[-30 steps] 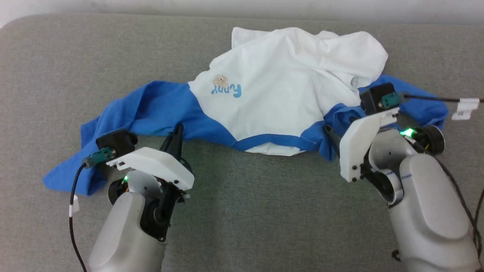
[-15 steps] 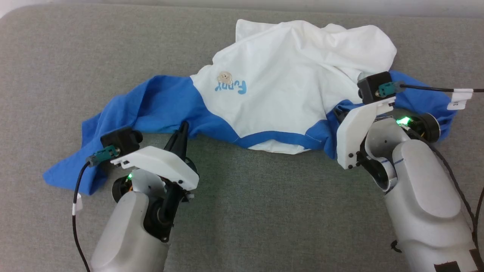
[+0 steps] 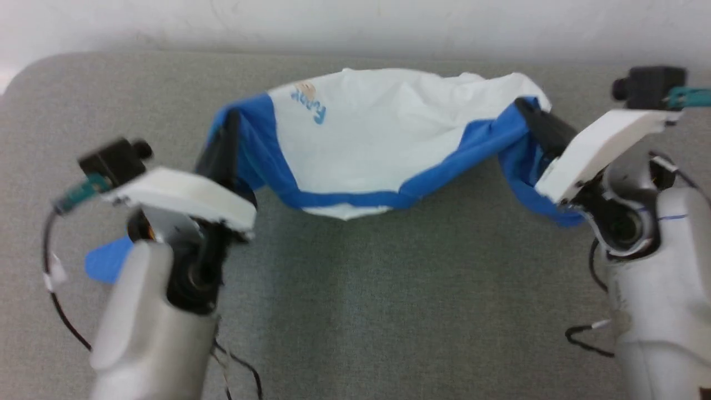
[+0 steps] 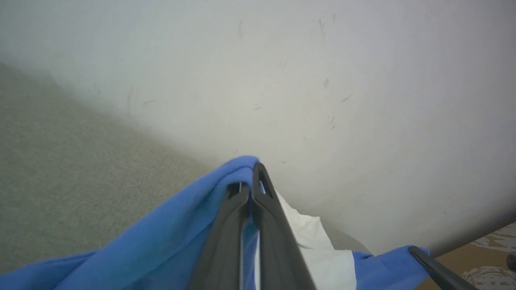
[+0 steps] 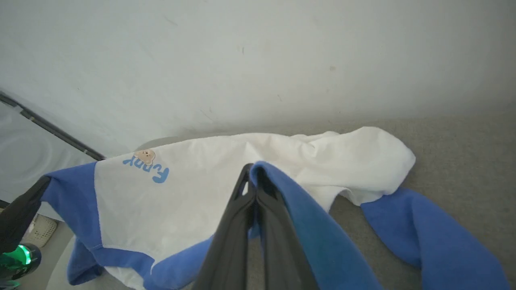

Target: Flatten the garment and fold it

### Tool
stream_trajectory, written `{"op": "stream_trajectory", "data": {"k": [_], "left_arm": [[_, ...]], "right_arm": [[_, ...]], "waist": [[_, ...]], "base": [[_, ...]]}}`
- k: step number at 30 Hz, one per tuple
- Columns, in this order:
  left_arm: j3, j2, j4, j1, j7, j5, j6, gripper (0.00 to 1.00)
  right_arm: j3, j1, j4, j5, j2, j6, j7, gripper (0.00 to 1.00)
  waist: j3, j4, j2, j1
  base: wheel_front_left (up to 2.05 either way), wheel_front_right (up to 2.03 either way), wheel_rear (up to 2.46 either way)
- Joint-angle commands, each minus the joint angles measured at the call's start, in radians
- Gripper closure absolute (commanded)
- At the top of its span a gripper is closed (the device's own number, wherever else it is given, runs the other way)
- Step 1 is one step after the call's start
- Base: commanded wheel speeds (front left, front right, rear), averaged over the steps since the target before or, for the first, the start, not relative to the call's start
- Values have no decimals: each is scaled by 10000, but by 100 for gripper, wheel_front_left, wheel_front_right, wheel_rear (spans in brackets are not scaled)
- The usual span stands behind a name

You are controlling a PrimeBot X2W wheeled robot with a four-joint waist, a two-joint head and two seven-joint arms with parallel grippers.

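The garment (image 3: 366, 144), a white shirt with blue sleeves, blue neck trim and a small tan-and-blue chest print (image 3: 309, 100), hangs stretched between both arms above the grey surface, sagging in the middle. My left gripper (image 3: 226, 125) is shut on the blue shoulder cloth at the left; the left wrist view shows its fingers (image 4: 252, 189) pinching blue fabric (image 4: 169, 237). My right gripper (image 3: 527, 108) is shut on the blue shoulder cloth at the right, and the right wrist view shows its tips (image 5: 252, 171) clamped on a blue fold, with the garment's white body (image 5: 225, 181) beyond.
A grey cushioned surface (image 3: 355, 289) spreads under the garment, bounded by a pale wall (image 3: 355, 22) at the back. A blue sleeve end (image 3: 108, 261) shows beside the left forearm. The other sleeve (image 5: 427, 237) trails on the surface in the right wrist view.
The right gripper has closed on the blue shoulder cloth. Both arms have risen and spread apart, lifting the garment off the surface. The head view has also shifted.
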State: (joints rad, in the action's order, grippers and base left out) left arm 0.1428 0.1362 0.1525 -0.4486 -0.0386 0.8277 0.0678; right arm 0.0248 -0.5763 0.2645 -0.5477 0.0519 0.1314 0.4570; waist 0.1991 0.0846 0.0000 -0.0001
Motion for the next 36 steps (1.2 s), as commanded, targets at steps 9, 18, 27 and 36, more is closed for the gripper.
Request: {"op": "stream_trajectory", "data": {"k": [9,18,27,36], "left_arm": [[-309,894,-525,-2637,-627,-226,36,100],[-302,1384,22,-4749,-1199,-417,102,100],[-193,1698,1254,-5925,-2017,-442,336,100],[204,2186,2774,-7522,-2707,-1001,615,100]], "right_arm": [[1680,-1368,-1242,-1233,-16,-7,1563,100],[2861,-3091,-1495,-1790,-16,-7,2145,100],[3433,-4617,-419,-1462,-16,-7,2199,100],[3530,-6728,1583,-187,-16,-7,1656,100]], "waist": [[-1522,-132,0,1],[-2147,-310,0,1],[-1715,-400,0,1],[-15,-586,0,1]], "base": [[0,0,0],[0,0,0],[0,0,0],[0,0,0]]}}
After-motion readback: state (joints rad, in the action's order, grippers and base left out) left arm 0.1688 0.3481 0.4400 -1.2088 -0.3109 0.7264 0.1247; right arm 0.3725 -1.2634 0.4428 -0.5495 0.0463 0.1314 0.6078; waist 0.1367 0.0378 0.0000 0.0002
